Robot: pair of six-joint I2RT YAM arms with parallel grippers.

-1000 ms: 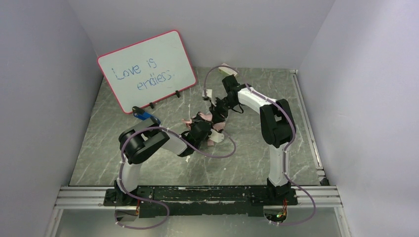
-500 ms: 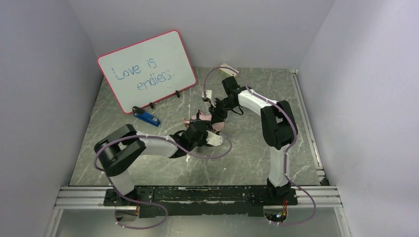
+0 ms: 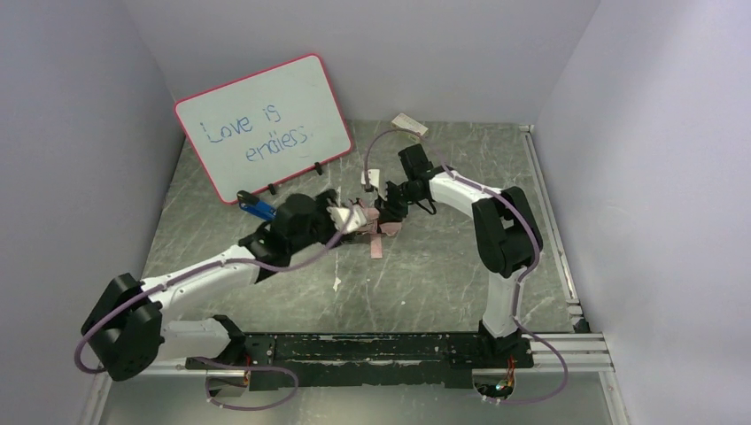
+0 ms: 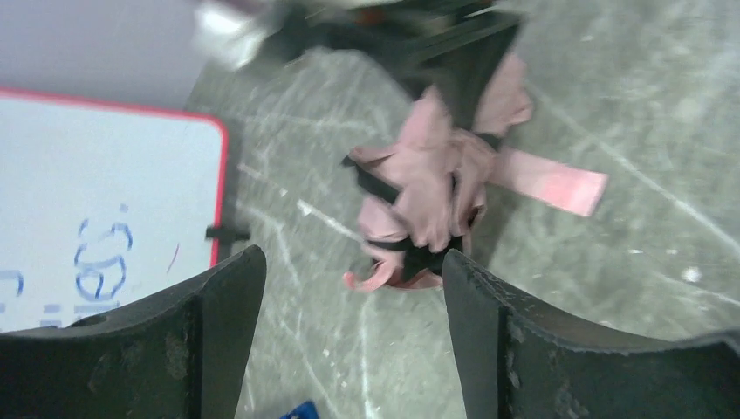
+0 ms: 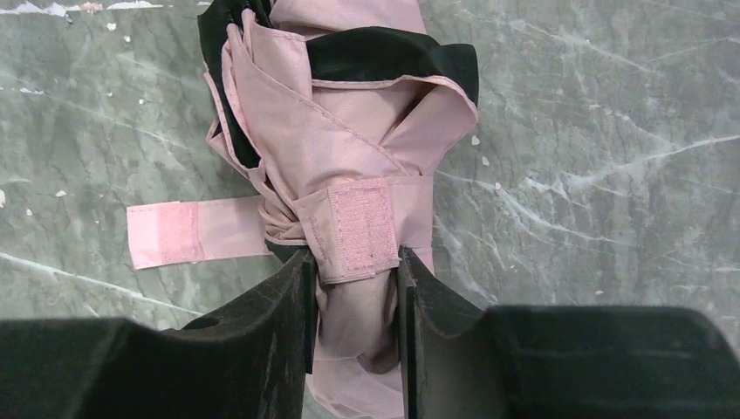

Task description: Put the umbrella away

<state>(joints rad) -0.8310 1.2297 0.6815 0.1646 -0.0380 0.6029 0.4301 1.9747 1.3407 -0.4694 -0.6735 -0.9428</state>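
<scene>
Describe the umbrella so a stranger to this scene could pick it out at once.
On the grey marble-patterned table, find the pink-framed whiteboard standing at the back left. Just right of its base lies a crumpled pale pink and black folding umbrella. It is the only soft fabric bundle, with a flat pink strap trailing out.

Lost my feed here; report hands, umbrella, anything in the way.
Left hand open, holding nothing. Right hand shut on umbrella, mid-canopy. Umbrella folded on table, strap loose. Whiteboard back-left, apart from it.
</scene>
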